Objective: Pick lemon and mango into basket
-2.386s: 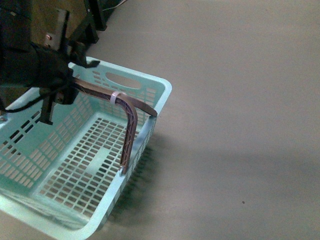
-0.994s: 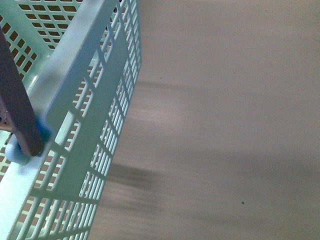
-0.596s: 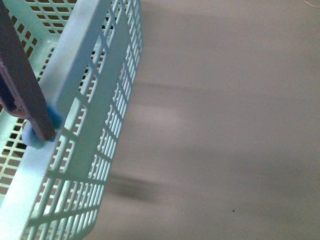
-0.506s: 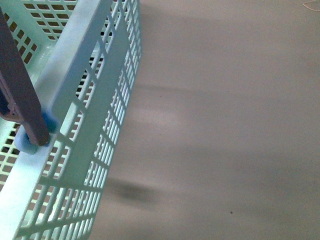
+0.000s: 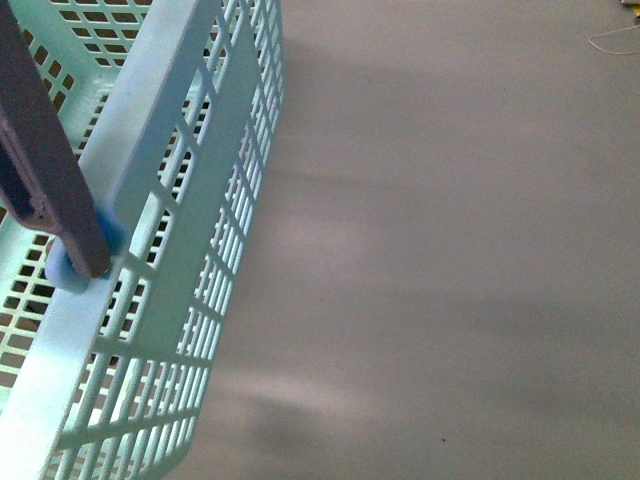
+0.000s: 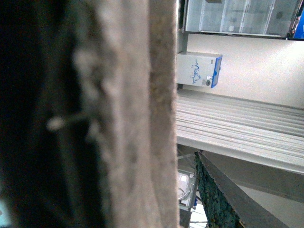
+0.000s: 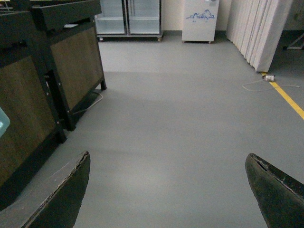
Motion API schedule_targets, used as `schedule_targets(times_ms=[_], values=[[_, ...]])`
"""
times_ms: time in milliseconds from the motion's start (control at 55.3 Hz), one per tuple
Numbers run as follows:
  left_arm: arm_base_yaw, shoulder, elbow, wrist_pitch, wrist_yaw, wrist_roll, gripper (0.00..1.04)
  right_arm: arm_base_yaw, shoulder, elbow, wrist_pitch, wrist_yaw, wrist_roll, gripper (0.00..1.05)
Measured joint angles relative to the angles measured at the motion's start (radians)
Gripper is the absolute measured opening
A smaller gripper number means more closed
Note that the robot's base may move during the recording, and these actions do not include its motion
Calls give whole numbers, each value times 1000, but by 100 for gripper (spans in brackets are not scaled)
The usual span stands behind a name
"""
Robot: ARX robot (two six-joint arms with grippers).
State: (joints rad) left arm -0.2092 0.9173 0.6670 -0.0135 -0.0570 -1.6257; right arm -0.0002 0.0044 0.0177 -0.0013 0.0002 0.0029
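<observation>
Teal basket (image 5: 160,130) looms close at left — right claw (image 7: 167,159) spread wide over grey floor (image 7: 171,109); left claw's grip cannot be told.

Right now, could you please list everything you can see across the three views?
basket: one, light teal, slotted, close at the front view's left
handle: one, brown, crossing the basket's rim
floor: grey, right of the basket
counters: two, dark wood, beside the floor
glass-door fridge: one, white, at the far wall
chest freezer: one, white with a blue drawing, at the far wall
curtain: one, beige, beside the freezer
floor line: one, yellow, near the curtain
lemon, mango: none in view
right gripper: black fingers, open, empty
left gripper: not made out; a blurred brown strip fills its view
</observation>
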Motion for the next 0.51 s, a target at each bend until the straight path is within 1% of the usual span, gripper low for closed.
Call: schedule_targets(times_ms=[506], values=[[0, 0, 0, 0, 0, 0, 29, 0, 0, 0, 0, 0, 0, 96]])
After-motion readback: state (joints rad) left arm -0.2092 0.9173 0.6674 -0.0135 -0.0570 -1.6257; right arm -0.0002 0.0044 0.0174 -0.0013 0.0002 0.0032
